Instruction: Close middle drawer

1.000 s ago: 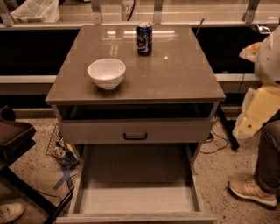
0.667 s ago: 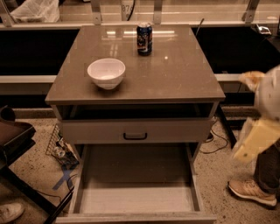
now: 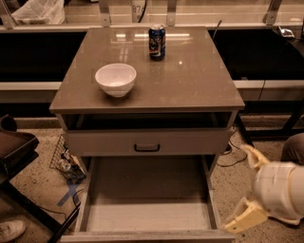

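Gripper (image 3: pixel 237 187) is now lower, beside the pulled-out middle drawer (image 3: pixel 147 190).

Compared with a moment before, the gripper has come down from the height of the cabinet top (image 3: pixel 194 83) to the right side of the middle drawer, near its front corner, with its cream fingers (image 3: pixel 244 219) spread wide and holding nothing. The drawer stays pulled far out, its tray bare. The upper drawer (image 3: pixel 190 141) with its dark handle (image 3: pixel 147 147), the white bowl (image 3: pixel 115 79) and the soda can (image 3: pixel 156 42) have not moved. The floor (image 3: pixel 38 190) is speckled, and a plastic bag (image 3: pixel 38 10) lies behind.
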Controlling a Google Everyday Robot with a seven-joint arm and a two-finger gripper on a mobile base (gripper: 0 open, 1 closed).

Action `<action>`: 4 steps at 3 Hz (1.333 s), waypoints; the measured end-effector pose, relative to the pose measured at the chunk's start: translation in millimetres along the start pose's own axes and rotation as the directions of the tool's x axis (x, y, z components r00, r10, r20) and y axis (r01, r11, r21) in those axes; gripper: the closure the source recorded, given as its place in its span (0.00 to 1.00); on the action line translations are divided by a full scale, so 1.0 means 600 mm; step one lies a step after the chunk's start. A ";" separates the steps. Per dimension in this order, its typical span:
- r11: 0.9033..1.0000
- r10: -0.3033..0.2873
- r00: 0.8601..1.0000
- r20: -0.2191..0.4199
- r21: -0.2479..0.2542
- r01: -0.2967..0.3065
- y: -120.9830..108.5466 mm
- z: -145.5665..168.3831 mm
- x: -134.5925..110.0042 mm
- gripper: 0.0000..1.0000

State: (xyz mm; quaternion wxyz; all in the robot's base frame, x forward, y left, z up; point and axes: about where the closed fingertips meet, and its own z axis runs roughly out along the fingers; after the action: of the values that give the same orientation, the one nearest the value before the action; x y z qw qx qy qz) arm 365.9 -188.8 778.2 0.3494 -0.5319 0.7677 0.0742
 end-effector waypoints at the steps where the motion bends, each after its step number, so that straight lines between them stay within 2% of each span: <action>1: 0.998 0.010 0.997 0.072 0.064 -0.014 0.009 0.064 0.033 0.00; 2: 0.995 0.020 0.995 0.097 0.091 -0.029 0.019 0.114 0.058 0.00; 3: 0.995 0.020 0.995 0.097 0.091 -0.028 0.019 0.114 0.058 0.00; 4: 0.996 0.035 0.998 0.044 0.081 -0.038 0.042 0.142 0.117 0.15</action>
State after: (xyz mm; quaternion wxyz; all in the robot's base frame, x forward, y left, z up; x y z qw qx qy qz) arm 369.8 -190.5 665.4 0.3856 -0.5015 0.7721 0.0603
